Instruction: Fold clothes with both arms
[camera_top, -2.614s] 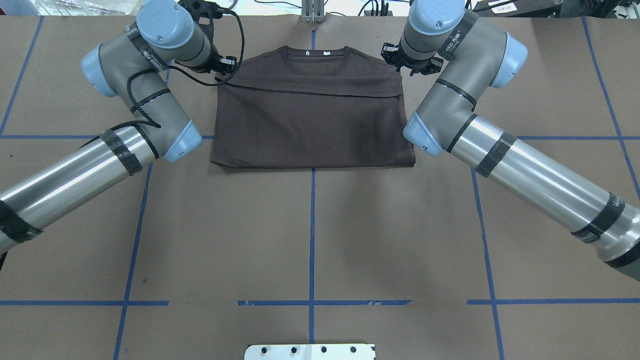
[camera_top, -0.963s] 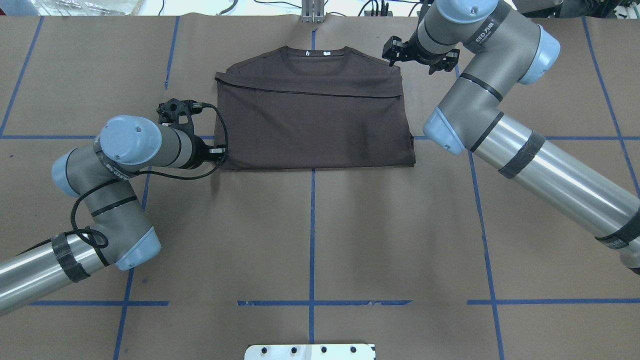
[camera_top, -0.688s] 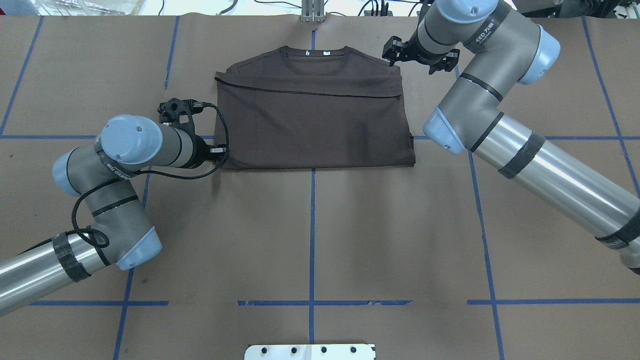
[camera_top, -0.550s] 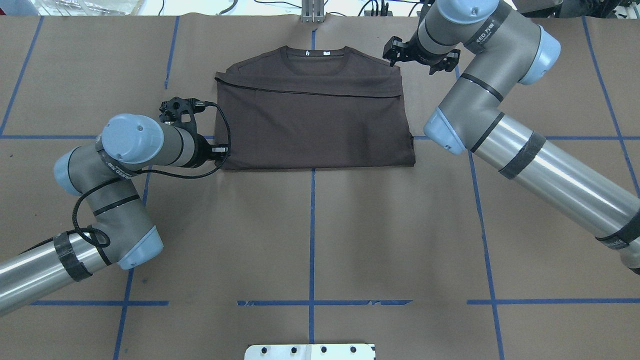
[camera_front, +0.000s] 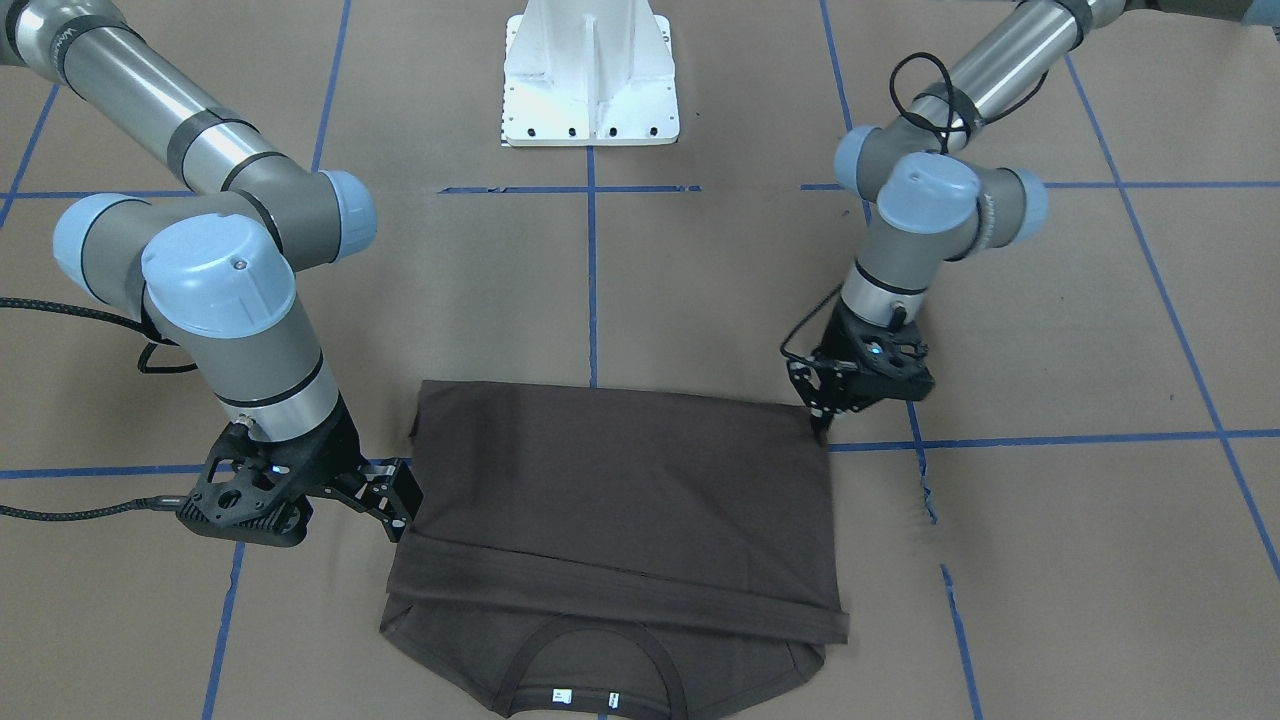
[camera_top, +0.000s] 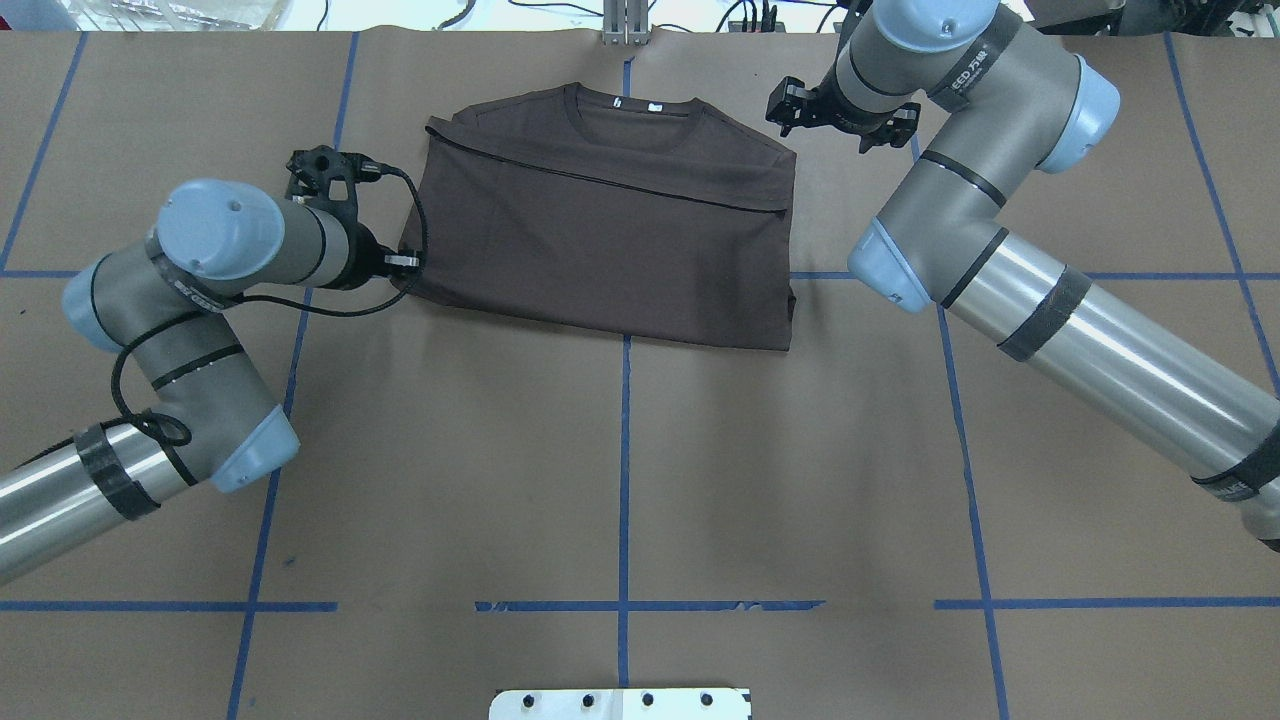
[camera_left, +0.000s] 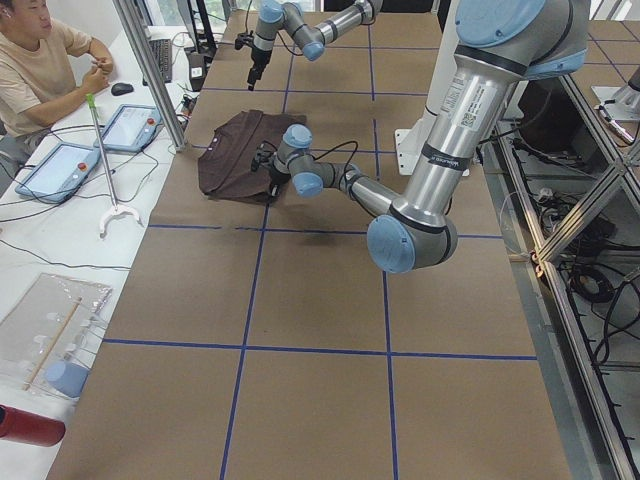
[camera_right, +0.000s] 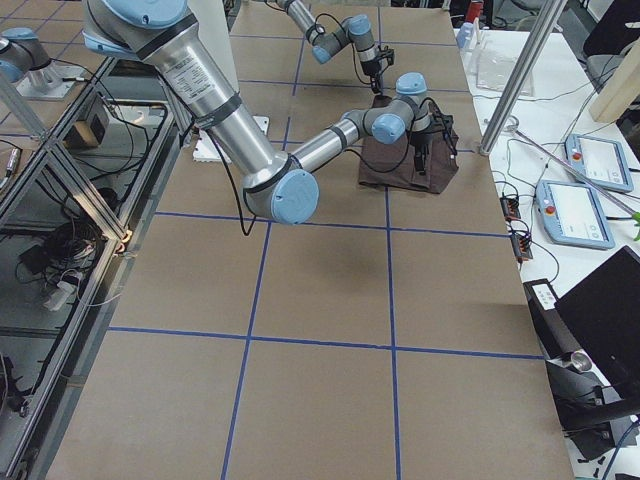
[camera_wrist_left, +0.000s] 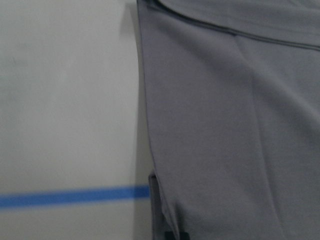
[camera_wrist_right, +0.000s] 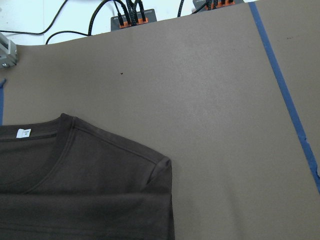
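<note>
The dark brown T-shirt (camera_top: 600, 230) lies folded on the brown table, skewed, with its collar and white labels toward the far edge. My left gripper (camera_top: 408, 265) is shut on the shirt's near-left corner; the front-facing view shows the left gripper (camera_front: 820, 420) pinching that corner down at the table. In the left wrist view the shirt (camera_wrist_left: 225, 125) fills the right side, with a dark fingertip (camera_wrist_left: 170, 235) at its edge. My right gripper (camera_top: 838, 112) hovers open beside the shirt's right shoulder, apart from it, as the right gripper (camera_front: 398, 497) also shows. The right wrist view shows that shoulder of the shirt (camera_wrist_right: 75, 190) and part of the collar.
Blue tape lines (camera_top: 624, 470) grid the table. The white pedestal base (camera_front: 590, 70) stands at the robot's side. Cables and plugs (camera_wrist_right: 130, 15) run along the far edge. A seated person (camera_left: 40, 60) and tablets (camera_left: 130, 125) are at a side desk beyond the table.
My left gripper went from the shirt's far-left corner to its near-left corner, gripped it, and pulled it left and away, skewing the whole shirt. The right gripper backed off slightly, then stayed.
</note>
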